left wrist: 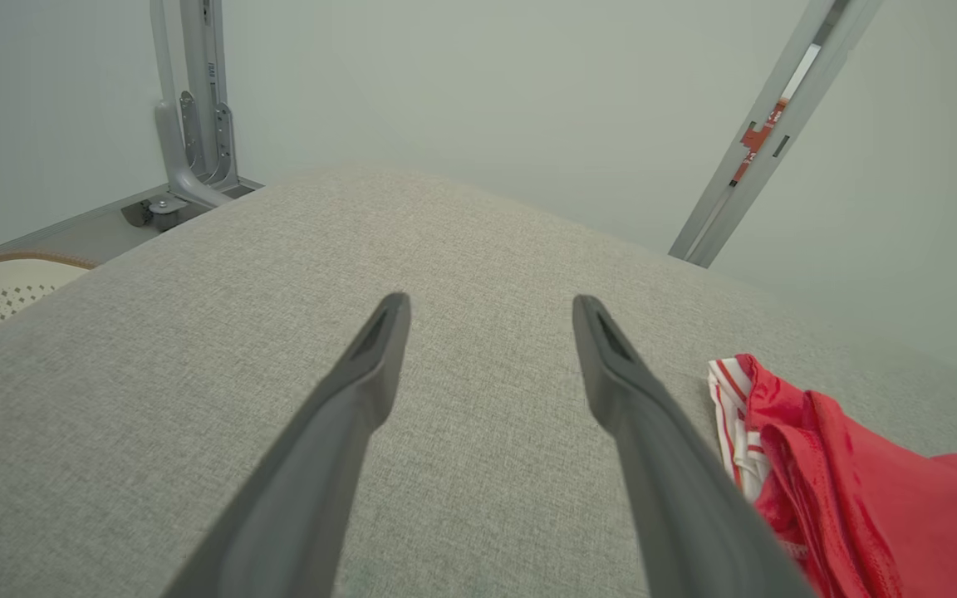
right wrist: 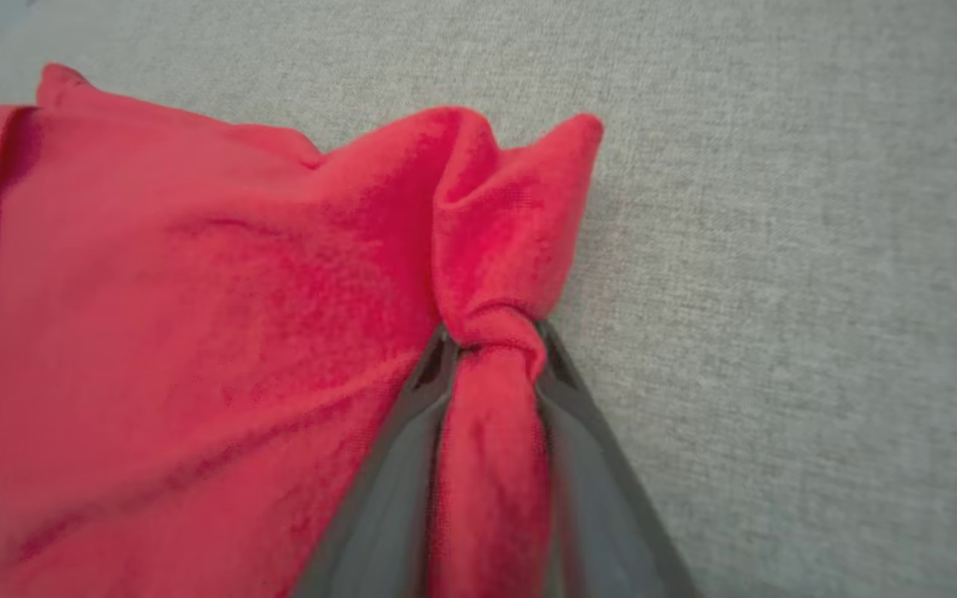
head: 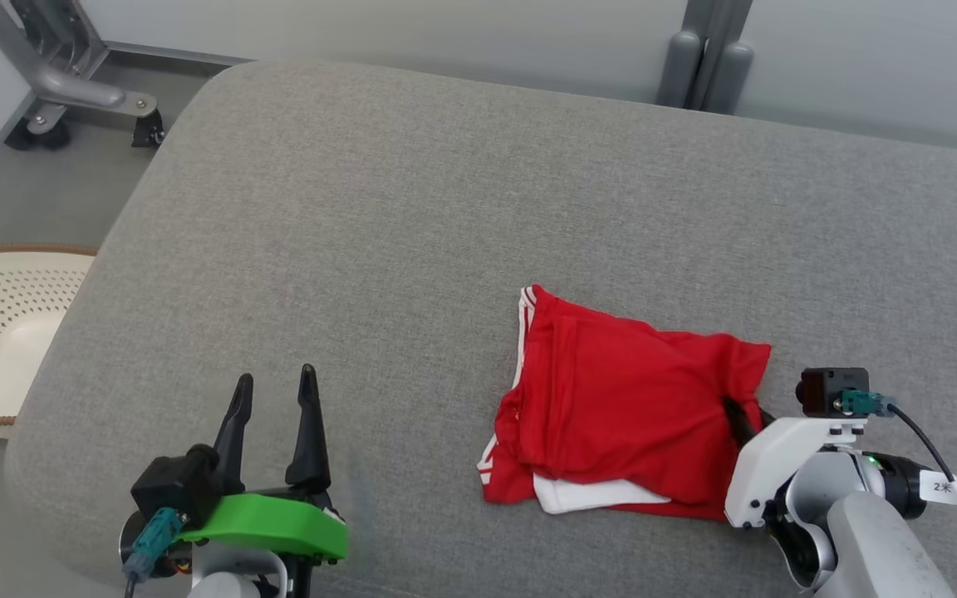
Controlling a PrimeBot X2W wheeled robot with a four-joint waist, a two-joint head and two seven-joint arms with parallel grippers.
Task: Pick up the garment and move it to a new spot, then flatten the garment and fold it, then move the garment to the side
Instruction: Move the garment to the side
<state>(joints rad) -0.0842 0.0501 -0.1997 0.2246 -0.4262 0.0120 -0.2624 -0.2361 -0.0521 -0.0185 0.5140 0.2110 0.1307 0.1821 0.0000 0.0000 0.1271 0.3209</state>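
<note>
Pinching the red garment's (head: pixel 628 399) right edge in our right gripper (right wrist: pixel 491 334) | our left gripper (head: pixel 275 390) apart, near left, over the grey cushion (head: pixel 412 208)

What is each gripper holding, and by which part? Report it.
The right gripper pinches the red fabric garment by a bunched fold at its right edge; the left gripper holds nothing.

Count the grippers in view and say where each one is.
2. The left gripper is open above bare cushion, left of the red garment; the right gripper pinches that garment's right edge.
</note>
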